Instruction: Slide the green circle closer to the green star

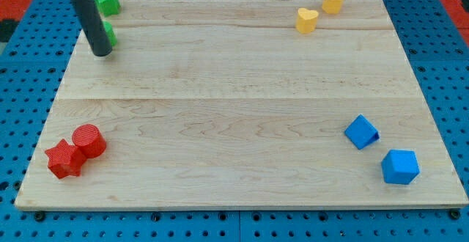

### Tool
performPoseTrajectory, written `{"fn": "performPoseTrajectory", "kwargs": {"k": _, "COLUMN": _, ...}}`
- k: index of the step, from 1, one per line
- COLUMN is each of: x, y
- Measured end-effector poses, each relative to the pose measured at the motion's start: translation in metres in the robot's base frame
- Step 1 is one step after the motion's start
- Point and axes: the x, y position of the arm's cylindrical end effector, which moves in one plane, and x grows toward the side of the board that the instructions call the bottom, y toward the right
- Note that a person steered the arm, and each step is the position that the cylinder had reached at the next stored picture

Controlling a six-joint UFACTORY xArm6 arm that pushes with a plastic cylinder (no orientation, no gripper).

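The green star (108,1) sits at the top left corner of the wooden board (242,110). The green circle (110,32) lies just below it, mostly hidden behind my dark rod. My tip (101,51) rests on the board at the circle's lower left side, touching or nearly touching it. A small gap separates the circle from the star.
A yellow heart (306,20) and a yellow hexagon (333,0) sit at the top right. Two blue blocks (361,131) (399,166) lie at the lower right. A red circle (89,139) and a red star (64,158) touch at the lower left.
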Motion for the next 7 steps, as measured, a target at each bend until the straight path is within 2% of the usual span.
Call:
{"fn": "performPoseTrajectory", "kwargs": {"k": 1, "x": -0.031, "y": 0.006}}
{"fn": "performPoseTrajectory", "kwargs": {"k": 2, "x": -0.044, "y": 0.045}}
{"fn": "performPoseTrajectory", "kwargs": {"k": 3, "x": -0.059, "y": 0.046}}
{"fn": "performPoseTrajectory", "kwargs": {"k": 4, "x": -0.019, "y": 0.043}}
{"fn": "performPoseTrajectory", "kwargs": {"k": 5, "x": -0.044, "y": -0.005}}
{"fn": "performPoseTrajectory", "kwargs": {"k": 6, "x": -0.077, "y": 0.0}}
{"fn": "performPoseTrajectory", "kwargs": {"k": 7, "x": -0.08, "y": 0.007}}
